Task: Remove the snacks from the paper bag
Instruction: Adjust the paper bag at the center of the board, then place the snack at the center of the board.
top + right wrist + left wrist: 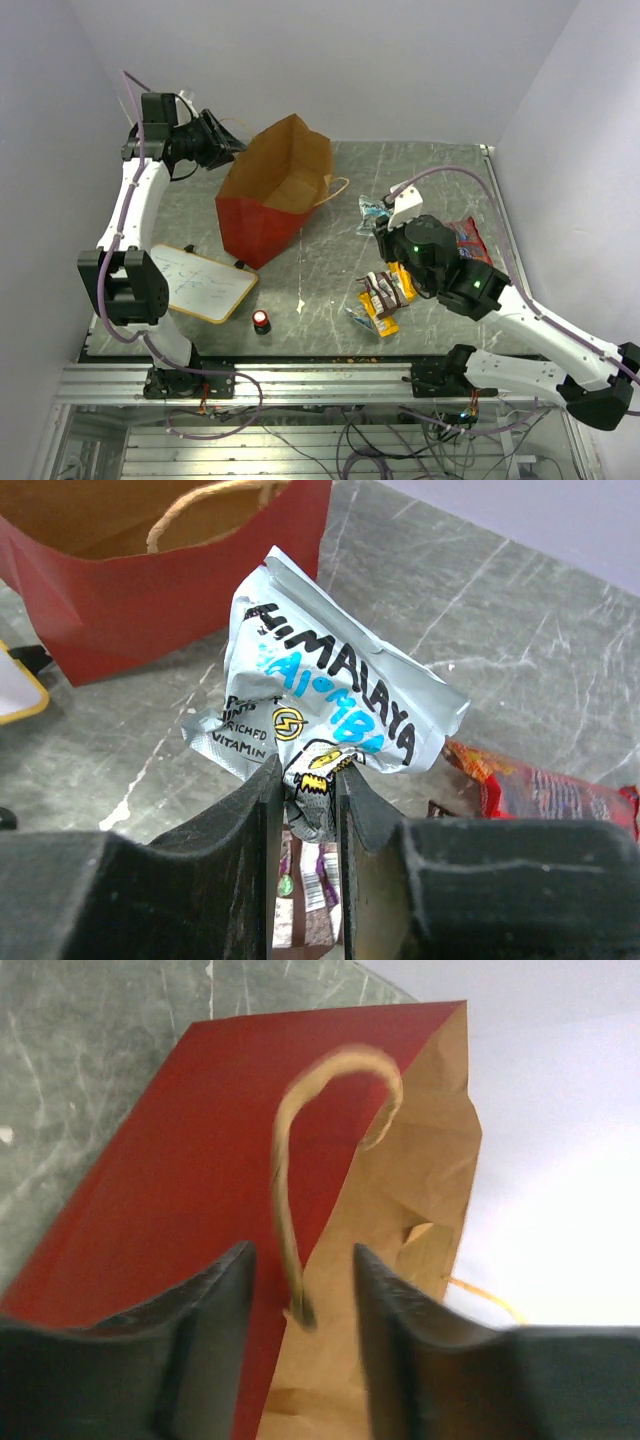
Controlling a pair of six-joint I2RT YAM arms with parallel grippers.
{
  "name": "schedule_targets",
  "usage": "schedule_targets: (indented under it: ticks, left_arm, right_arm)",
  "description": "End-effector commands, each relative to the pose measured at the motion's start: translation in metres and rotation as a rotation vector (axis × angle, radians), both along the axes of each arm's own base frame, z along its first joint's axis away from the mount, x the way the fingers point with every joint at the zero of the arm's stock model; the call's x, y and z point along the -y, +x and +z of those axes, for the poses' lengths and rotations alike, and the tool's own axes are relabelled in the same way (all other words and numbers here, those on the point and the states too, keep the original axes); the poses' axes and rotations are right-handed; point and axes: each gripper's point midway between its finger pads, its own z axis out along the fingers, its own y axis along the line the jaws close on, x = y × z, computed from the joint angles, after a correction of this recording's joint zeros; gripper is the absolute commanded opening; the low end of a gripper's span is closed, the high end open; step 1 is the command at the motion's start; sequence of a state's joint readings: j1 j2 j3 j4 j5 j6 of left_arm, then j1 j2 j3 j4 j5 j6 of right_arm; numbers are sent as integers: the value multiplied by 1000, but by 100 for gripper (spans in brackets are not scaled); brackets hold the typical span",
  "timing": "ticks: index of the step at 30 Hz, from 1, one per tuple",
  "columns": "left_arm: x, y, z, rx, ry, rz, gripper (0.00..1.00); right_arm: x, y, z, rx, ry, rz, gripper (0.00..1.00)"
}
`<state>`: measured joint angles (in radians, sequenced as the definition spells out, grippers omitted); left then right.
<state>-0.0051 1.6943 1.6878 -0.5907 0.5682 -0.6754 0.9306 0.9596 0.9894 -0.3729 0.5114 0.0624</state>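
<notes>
The grey marbled table (pixel 330 270) is carrying everything. The paper bag (pixel 270 190) is standing open-mouthed at its back left, and I cannot tell whether anything is sitting at the bottom. The left gripper (pixel 300 1260) is hovering at the rim with jaws spread, the string handle (pixel 285 1190) looping between them, nothing clamped. The red chip bag (pixel 466 238) is lying out on the right. Just beside it the right gripper (pixel 308 777) is pinching a silver-blue foil packet (pixel 330 705) by its bunched-up printed body. It is looking light, crinkly and slippery, so that bunched-up part is the sensible hold. The small bars (pixel 385 295) are lying out nearby.
</notes>
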Motion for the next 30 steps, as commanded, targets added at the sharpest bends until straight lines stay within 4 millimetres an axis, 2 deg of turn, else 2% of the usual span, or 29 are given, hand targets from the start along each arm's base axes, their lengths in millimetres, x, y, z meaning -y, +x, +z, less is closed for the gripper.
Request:
schedule_targets:
  ticks: [1, 2, 5, 7, 8, 10, 14, 16, 20, 24, 25, 30]
  left_arm:
    - [-10, -5, 18, 8, -9, 36, 75]
    - [-10, -6, 24, 16, -11, 43, 82]
    - [-11, -13, 44, 22, -17, 62, 87]
    - [-11, -16, 60, 41, -32, 71, 99]
    - [-11, -19, 69, 53, -39, 75, 100]
    - [-11, -26, 83, 66, -48, 88, 100]
    - [-16, -45, 104, 97, -36, 116, 99]
    - [-17, -54, 109, 118, -9, 106, 100]
    - [-24, -70, 103, 124, 80, 95, 100]
    - [-23, -86, 113, 178, 124, 91, 96]
    - [-13, -92, 116, 196, 135, 62, 95]
    - [4, -117, 131, 297, 184, -17, 95]
  right_arm:
    - [18, -13, 4, -107, 128, -126, 0]
    - [20, -18, -4, -155, 149, -146, 0]
    - [18, -34, -27, -291, 268, -199, 0]
    - [24, -42, -40, -361, 333, -271, 0]
    - [31, -47, -57, -401, 336, -325, 0]
    - [42, -54, -77, -456, 355, -414, 0]
    - [52, -60, -100, -491, 357, -491, 0]
    - [53, -59, -109, -496, 358, -521, 0]
    - [58, -59, -135, -525, 389, -635, 0]
    - [53, -54, -156, -529, 390, -628, 0]
    - [53, -54, -161, -533, 382, -637, 0]
    - [57, -55, -185, -553, 344, -667, 0]
